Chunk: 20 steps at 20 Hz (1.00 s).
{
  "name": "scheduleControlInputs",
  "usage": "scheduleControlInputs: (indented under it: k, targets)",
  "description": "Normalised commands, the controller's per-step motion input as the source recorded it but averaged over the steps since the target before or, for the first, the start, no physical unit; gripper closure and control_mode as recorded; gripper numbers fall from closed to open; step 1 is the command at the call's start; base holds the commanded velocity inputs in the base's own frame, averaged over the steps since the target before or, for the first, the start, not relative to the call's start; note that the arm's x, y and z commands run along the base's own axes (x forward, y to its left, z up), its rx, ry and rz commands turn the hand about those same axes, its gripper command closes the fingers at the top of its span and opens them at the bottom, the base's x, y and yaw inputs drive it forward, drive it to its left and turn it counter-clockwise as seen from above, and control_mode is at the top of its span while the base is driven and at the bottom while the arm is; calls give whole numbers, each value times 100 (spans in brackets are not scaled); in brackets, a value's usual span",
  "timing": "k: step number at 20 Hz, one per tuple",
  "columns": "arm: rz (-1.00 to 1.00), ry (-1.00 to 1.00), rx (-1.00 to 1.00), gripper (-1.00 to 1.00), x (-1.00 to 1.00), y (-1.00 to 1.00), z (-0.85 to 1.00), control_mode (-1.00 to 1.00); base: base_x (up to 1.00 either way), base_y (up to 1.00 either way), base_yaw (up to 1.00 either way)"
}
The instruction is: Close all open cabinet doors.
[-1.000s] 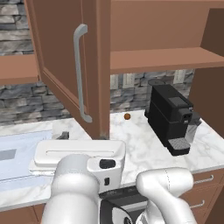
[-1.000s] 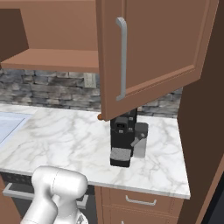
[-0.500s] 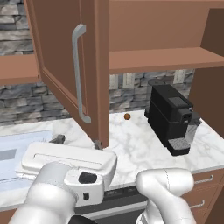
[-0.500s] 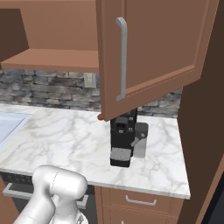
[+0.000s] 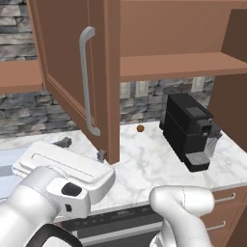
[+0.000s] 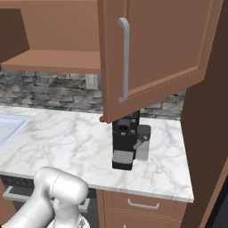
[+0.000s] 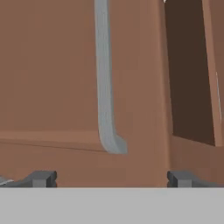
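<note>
Above the marble counter (image 5: pixel 144 169), an open cabinet door (image 5: pixel 72 72) swung out toward the near side, reddish-brown with a recessed panel and a long vertical silver bar handle (image 5: pixel 86 82). Lower corner of that door hanging over the counter, just left of a small brown round item (image 5: pixel 140 128) near the stone backsplash (image 5: pixel 29 111). Behind and right of the door, a bare wooden shelf (image 5: pixel 178 65) inside the exposed cabinet. In the right base view, a second open door (image 6: pixel 160 53) seen face-on, handle (image 6: pixel 124 62) at its left edge, hanging in front of the black coffee machine (image 6: pixel 124 142) on the counter. Coffee machine (image 5: pixel 189 130) standing upright on the right part of the counter, well apart from the first door's hinge side. Below the counter edge at right, low drawer fronts (image 6: pixel 142 205) with short handles.

In the hand view, door panel (image 7: pixel 52 87) close ahead, lower curved end of the handle (image 7: pixel 107 131) roughly midway above the gripper (image 7: pixel 111 178). Fingertips (image 7: pixel 41 178) spread wide apart, nothing between them, no contact with door or handle visible.
</note>
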Motion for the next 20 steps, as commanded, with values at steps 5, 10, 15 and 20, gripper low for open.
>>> scheduleControlInputs:
  k: [5,10,15,20]
  targets:
    - [-7,-5,0,-100,41,-1,0,-100,0,0,0]
    - [-1,-7,0,-100,23,-1,-7,-100,0,0,0]
    - [0,-6,0,-100,13,-11,-8,-100,0,0,0]
    - [0,-5,0,-100,13,-21,-11,-100,0,0,0]
